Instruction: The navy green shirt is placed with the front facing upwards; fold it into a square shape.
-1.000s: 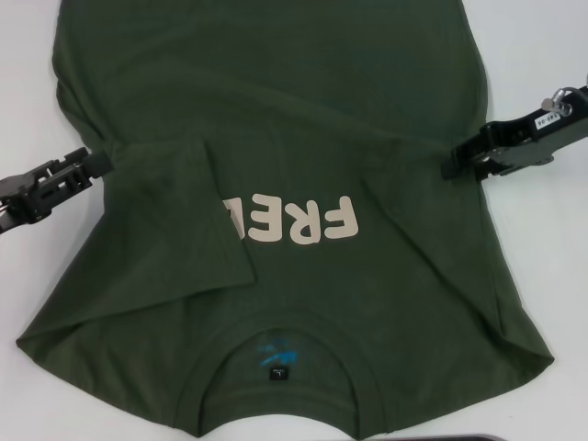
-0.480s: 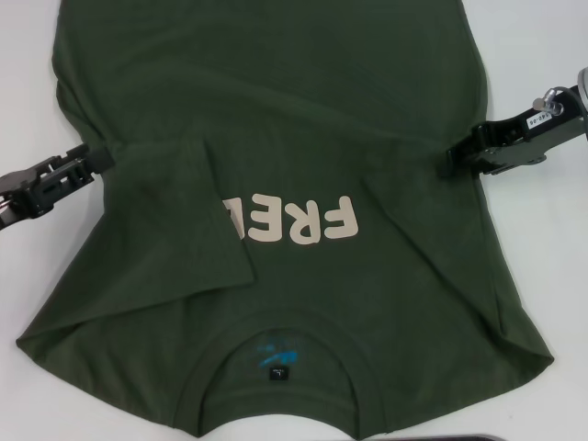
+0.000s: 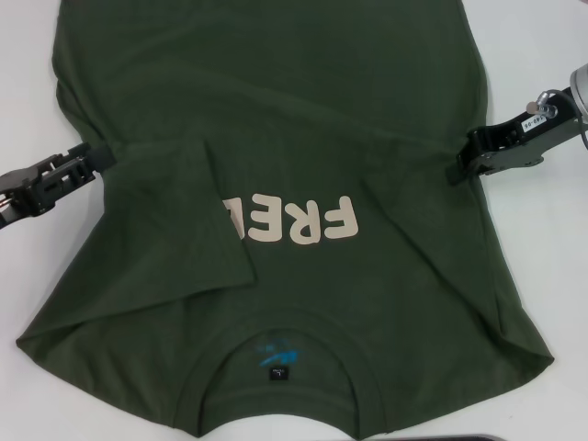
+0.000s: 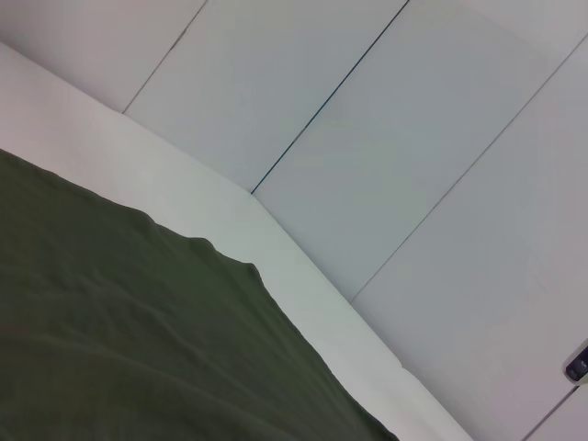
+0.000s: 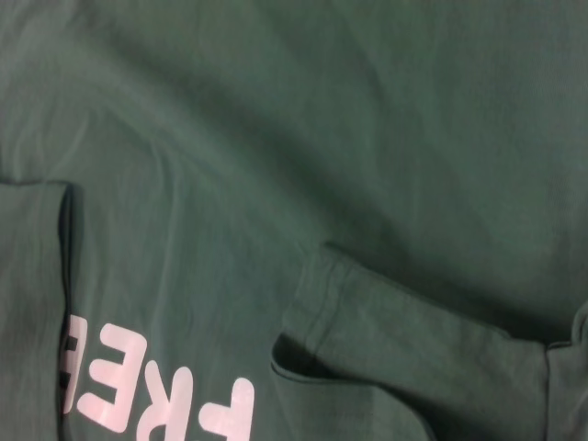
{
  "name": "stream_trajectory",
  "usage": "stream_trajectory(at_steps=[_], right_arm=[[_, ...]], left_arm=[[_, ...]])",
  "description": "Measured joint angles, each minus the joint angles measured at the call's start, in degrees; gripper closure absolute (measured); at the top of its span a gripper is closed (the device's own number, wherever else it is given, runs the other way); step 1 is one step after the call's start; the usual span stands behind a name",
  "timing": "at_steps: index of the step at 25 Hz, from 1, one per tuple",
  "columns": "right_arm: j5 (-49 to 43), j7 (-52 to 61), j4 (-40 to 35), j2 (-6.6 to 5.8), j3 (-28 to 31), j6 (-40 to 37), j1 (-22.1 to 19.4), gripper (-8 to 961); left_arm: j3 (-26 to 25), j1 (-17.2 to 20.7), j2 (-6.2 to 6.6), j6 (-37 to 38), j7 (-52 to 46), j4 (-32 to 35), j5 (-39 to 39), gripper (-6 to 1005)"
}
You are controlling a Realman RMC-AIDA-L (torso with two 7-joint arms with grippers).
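Olive-green shirt is lying flat, front up, on the white table, collar nearest the robot; its left sleeve is lying folded over the chest, covering part of the cream "FREE" lettering. L gripper is sitting at the shirt's left edge, R gripper at the right edge; can't tell if either is pinching fabric or released. Dark object is peeking in near the collar
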Motion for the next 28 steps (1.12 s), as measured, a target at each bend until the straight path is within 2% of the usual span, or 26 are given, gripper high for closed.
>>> stream_trajectory(at_steps=[6, 8, 19, 28], right_arm=[[1.36, 0.86, -0.23, 0.02, 0.54, -1.93, 0.30, 936], [2.81, 0.87, -0.09, 0.31, 0.57, -2.96, 0.69, 928], [4.41, 0.29, 0.21, 4.85, -0.07, -3.66, 3.14, 884], [4.47, -0.05, 1.64, 7.03, -0.22, -2.44, 3.49, 849]], left_arm=[[0.00, -0.02, 0.00, -0.14, 0.00, 0.00, 0.00, 445], [0.00, -0.03, 0.00, -0.39, 0.00, 0.00, 0.00, 446], [0.00, -0.02, 0.00, -0.73, 0.00, 0.00, 0.00, 445], [0.00, -0.02, 0.00, -0.79, 0.00, 0.00, 0.00, 446]])
